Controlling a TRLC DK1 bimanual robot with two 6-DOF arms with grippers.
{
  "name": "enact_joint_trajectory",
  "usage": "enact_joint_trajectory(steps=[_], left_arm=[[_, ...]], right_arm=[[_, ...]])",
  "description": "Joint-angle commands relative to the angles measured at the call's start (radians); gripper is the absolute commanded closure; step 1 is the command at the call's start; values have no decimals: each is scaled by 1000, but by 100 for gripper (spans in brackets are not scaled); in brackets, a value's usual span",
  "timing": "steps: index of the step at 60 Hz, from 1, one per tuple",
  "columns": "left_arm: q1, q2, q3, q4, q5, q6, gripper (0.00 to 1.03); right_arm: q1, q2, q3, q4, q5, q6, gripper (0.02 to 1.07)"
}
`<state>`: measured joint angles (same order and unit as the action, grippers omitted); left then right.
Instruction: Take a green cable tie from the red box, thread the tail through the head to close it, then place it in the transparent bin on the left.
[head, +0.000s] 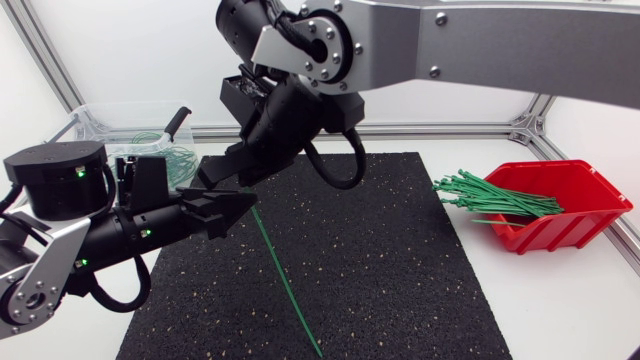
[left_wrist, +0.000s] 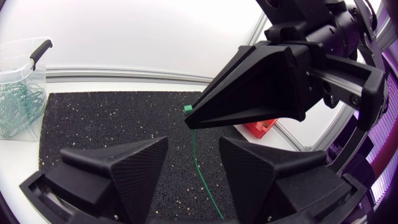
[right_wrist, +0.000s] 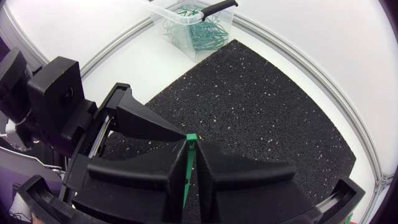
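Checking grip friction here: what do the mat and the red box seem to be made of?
The mat: likely bonded rubber granulate, matte black, grainy with pale flecks. The red box: probably moulded plastic, smooth, evenly coloured, slightly shiny walls.

— Can any text, label, brand, number or sign be read?
— None can be read in any of the three views.
— Was the red box (head: 562, 235) at three o'clock checked?
— Yes; no legible print is made out on it, nor on the transparent bin (head: 95, 128) at ten o'clock.
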<state>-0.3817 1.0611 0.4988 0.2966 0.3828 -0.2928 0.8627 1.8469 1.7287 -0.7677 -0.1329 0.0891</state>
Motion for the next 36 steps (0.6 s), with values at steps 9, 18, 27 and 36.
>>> enact_joint_trajectory(steps=[9,18,27,36], left_arm=[[-16,4,29,9,-27,-29,61],[-23,-1,27,10,-35,-32,69],[-28,-1,21,12,-47,-32,75],[-28,-18,9,12,-48,-32,80]], right_arm=[[19,-11,-3,-10,18,43,101],[19,-17,-9,-8,21,44,101],[25,-25,-12,-4,32,47,101],[30,-28,-12,-2,44,49,101]])
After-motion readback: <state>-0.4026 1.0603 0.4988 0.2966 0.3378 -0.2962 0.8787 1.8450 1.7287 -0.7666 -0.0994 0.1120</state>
